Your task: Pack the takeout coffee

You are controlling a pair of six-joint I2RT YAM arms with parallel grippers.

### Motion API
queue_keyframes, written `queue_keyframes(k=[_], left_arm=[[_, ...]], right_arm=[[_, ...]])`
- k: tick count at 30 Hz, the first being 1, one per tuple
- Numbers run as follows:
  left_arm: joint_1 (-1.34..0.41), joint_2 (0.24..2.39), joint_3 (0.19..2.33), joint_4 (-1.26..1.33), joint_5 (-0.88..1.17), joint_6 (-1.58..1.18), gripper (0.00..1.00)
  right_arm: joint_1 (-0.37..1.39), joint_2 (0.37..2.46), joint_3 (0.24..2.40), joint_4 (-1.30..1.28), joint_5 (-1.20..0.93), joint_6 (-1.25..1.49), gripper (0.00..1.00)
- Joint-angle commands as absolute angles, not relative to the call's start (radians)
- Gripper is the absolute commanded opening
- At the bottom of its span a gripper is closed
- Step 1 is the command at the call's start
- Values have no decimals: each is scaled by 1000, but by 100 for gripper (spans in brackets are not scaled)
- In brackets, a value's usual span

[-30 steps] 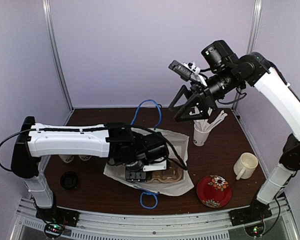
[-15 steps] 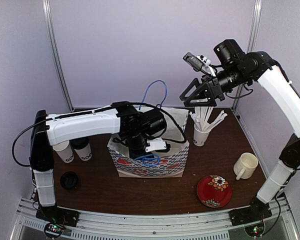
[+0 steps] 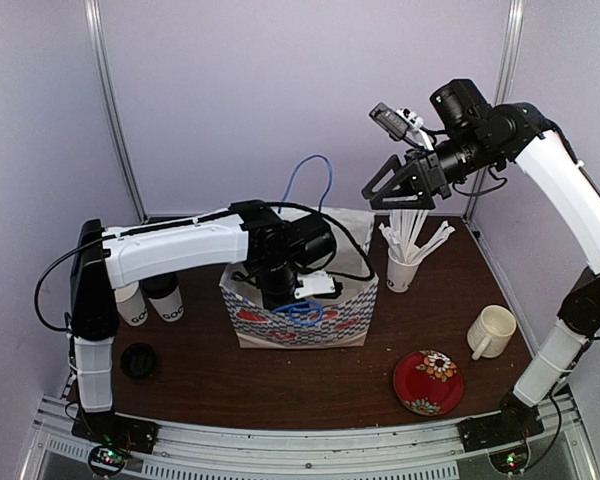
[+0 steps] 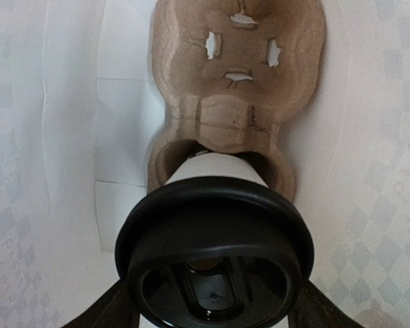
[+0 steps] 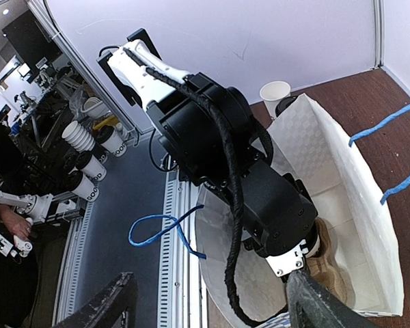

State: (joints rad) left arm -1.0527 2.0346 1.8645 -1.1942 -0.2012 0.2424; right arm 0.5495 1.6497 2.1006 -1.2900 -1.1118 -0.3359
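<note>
Seating step: inside the bag (image 3: 302,325), the left gripper (image 4: 215,309) had its jaws closed on a lidded cup (image 4: 215,236) at lower centre of the left wrist view. The cup's base sat at the near socket of the carrier (image 4: 239,82). The right gripper (image 3: 400,192), upper right of the top view, hung wide and empty. The next move, I judged, called for pressing the cup home, releasing it, then fetching the second cup (image 3: 132,305) from the tabletop (image 3: 310,385) at left.

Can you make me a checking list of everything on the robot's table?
Surface: dark brown table.
Job's things: lidded cup in cardboard tray inside the bag; unlidded cup and second lidded cup at left; loose lid near them.
Clutter: stirrer cup, cream mug, red plate.
Grippers: left gripper closed on the lidded cup; right gripper open, empty, raised.
Cables: black cable loops over the bag.
Surroundings: pale purple walls.
</note>
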Motion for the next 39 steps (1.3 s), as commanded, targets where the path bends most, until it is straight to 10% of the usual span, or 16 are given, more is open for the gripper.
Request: queue_keyframes(k=[1,12,39], left_arm=[[-1000,2120,1837,-1136,-100,254,40],[-921,2184,1985,-1220,70,270,58],[-882,2192,2093,-1300,48,210,66]], right_arm=[[542,1657,2091,-1288,-1143,-328,79],[541,1647,2057,-1274,-1162,-325,78],[542,1599,2029,-1243,-1142,-305,78]])
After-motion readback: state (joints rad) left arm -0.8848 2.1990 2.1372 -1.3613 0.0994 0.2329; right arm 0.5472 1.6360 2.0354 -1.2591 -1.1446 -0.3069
